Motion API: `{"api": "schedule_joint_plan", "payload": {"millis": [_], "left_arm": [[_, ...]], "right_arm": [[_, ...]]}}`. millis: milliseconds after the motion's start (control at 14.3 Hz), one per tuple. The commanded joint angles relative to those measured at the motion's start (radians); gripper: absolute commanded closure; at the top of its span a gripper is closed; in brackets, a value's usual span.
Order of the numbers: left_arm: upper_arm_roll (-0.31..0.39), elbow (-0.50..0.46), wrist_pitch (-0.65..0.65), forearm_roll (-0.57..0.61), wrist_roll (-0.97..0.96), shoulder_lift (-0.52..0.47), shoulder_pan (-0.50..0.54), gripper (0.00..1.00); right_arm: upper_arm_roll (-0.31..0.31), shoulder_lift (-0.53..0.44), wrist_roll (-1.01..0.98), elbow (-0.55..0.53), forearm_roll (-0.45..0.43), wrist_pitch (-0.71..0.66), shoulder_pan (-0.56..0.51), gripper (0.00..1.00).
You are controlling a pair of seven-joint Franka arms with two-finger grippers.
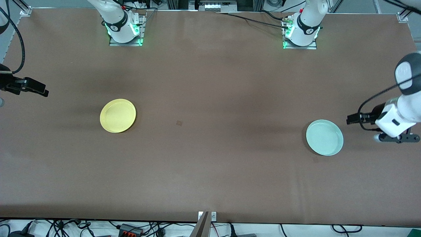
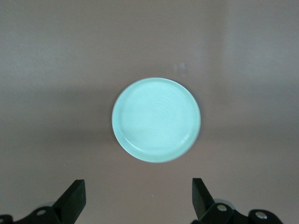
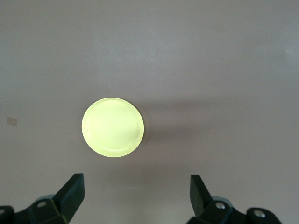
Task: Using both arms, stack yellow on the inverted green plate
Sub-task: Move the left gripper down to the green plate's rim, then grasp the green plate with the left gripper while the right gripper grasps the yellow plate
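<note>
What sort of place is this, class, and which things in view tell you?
Probably a robotics lab: two white arms bolted at one table edge, a brown-covered table holding only a yellow plate and a green plate, and loose cables along its edges.

Left gripper (image 2: 138, 198), right gripper (image 3: 135, 196): both wide open

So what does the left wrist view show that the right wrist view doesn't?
Only the left wrist view shows the green plate, rim up, with the open left gripper above it. Only the right wrist view shows the yellow plate, also rim up, under the open right gripper. Both share the brown table cover, a pair of spread black fingers holding nothing, and a single plate lying alone.
</note>
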Motion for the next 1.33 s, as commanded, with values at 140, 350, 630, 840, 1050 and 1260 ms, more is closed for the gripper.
{"api": "schedule_joint_plan", "payload": {"millis": [140, 350, 630, 840, 1050, 1260], "left_arm": [[-0.007, 0.036, 0.121, 0.079, 0.016, 0.163, 0.04, 0.0], [-0.016, 0.034, 0.164, 0.062, 0.071, 0.224, 0.076, 0.0], [-0.041, 0.033, 0.231, -0.068, 0.224, 0.31, 0.147, 0.0], [-0.041, 0.02, 0.24, -0.068, 0.226, 0.336, 0.162, 0.05], [-0.041, -0.007, 0.27, -0.113, 0.227, 0.346, 0.165, 0.23], [-0.043, -0.006, 0.266, -0.121, 0.261, 0.361, 0.167, 0.5]], "right_arm": [[0.01, -0.012, -0.012, -0.008, -0.004, -0.012, -0.001, 0.0], [0.01, -0.012, -0.012, -0.006, -0.004, -0.054, -0.002, 0.0], [0.014, -0.014, -0.011, -0.003, -0.002, -0.033, -0.001, 0.0], [0.014, -0.029, -0.012, -0.026, -0.002, 0.011, -0.002, 0.0], [0.015, -0.1, -0.012, -0.144, -0.004, 0.098, 0.001, 0.0], [0.015, -0.097, -0.012, -0.183, -0.007, 0.142, 0.004, 0.0]]}}
